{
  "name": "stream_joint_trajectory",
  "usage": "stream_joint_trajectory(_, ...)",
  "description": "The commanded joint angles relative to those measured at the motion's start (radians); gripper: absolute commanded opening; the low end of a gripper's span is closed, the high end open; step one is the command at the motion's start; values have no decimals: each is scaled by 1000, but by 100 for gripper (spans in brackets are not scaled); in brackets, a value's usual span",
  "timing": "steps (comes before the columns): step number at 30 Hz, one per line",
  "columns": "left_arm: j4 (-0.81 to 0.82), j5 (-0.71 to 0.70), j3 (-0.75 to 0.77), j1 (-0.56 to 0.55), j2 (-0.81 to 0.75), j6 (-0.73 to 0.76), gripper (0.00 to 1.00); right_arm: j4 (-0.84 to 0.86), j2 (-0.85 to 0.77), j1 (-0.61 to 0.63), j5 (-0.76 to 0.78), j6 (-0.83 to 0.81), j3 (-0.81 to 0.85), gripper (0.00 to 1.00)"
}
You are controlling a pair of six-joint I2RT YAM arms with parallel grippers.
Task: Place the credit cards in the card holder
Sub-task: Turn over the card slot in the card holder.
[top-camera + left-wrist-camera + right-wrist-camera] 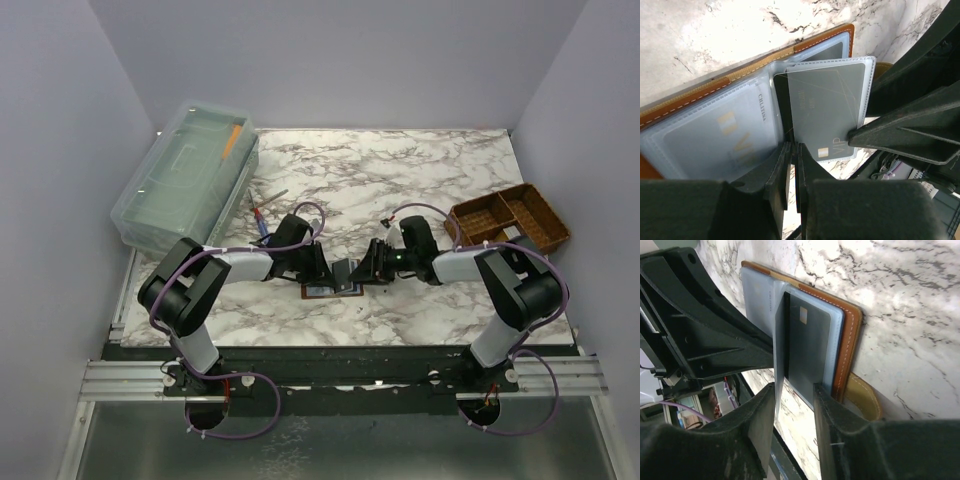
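Nearest us, left gripper [792,151] pinches a sleeve of the card holder [686,102]; we see right gripper [794,390] parted around the credit card [807,345], running lengthwise straight ahead.

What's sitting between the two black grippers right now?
The open tan leather card holder with a grey card tucked in it; clearest in the wrist views.

The grey card [827,107] reads "VIP"; its smaller lettering is too blurred to read.

Inventory: card holder [685,103], one; credit cards [827,107], three visible in sleeves; woven basket [508,218], one; clear lidded box [185,175], one; pen-like tool [264,212], one.
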Motion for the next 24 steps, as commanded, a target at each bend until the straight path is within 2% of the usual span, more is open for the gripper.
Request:
stream_joint_trajectory(1,-19,-27,-31,6,0,9,15,-1,1,29,24,7,12,36)
stream_joint_trajectory(8,-18,-22,-43,7,-34,15,15,-25,-29,62,34,5,50,37)
stream_joint_trajectory(12,-36,-13,-41,16,-107,15,23,-13,-9,86,18,7,88,39)
stream_joint_trajectory(17,-121,-39,-33,36,-312,48,31,-16,33,121,24,21,167,39)
stream_joint_trajectory(24,-339,-236,-6,51,-653,137,39,-23,147,215,11,44,329,39)
